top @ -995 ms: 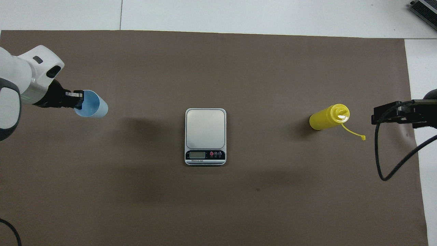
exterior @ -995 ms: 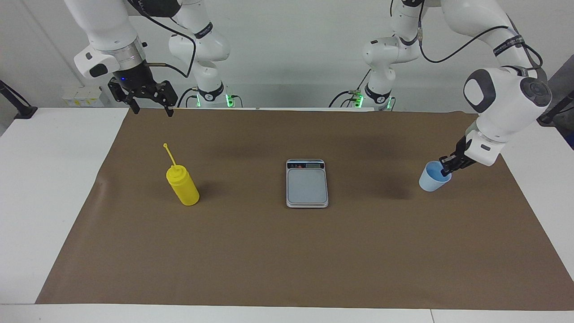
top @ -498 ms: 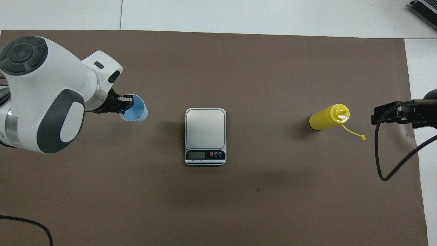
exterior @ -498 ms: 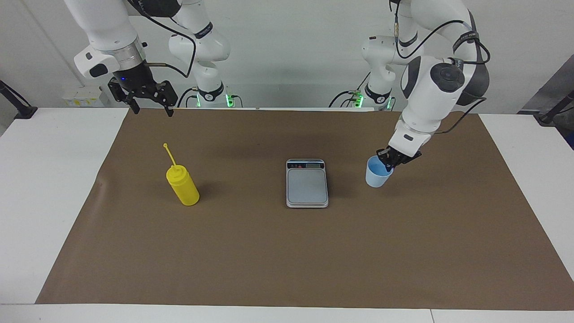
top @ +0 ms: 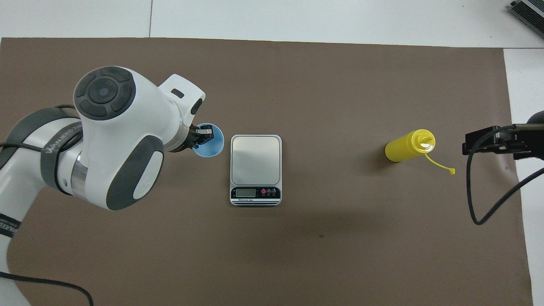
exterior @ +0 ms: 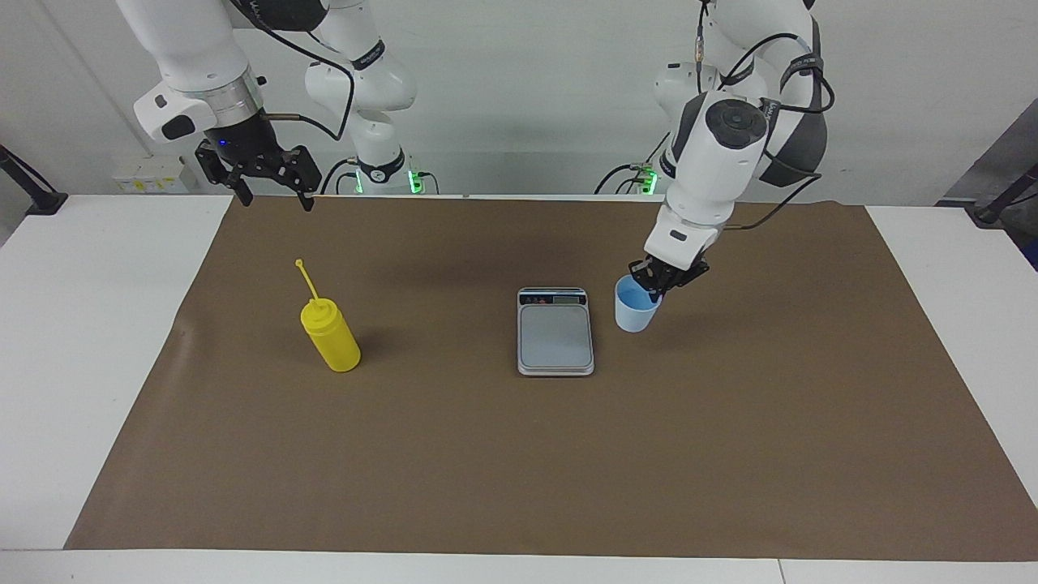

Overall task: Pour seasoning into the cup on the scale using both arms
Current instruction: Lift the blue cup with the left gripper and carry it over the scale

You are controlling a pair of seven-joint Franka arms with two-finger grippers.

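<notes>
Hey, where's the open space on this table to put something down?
The brown mat is bare farther from the robots than the scale, and between scale and yellow bottle. It is crowded beside the scale toward the left arm's end, where the left hand holds the blue cup.

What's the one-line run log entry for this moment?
left gripper: shut on cup rim, carried beside scale | right gripper: open, waiting | bottle: untouched

White table (exterior: 97,341), brown mat (exterior: 519,454) on it; pale wall (exterior: 527,97).
</notes>
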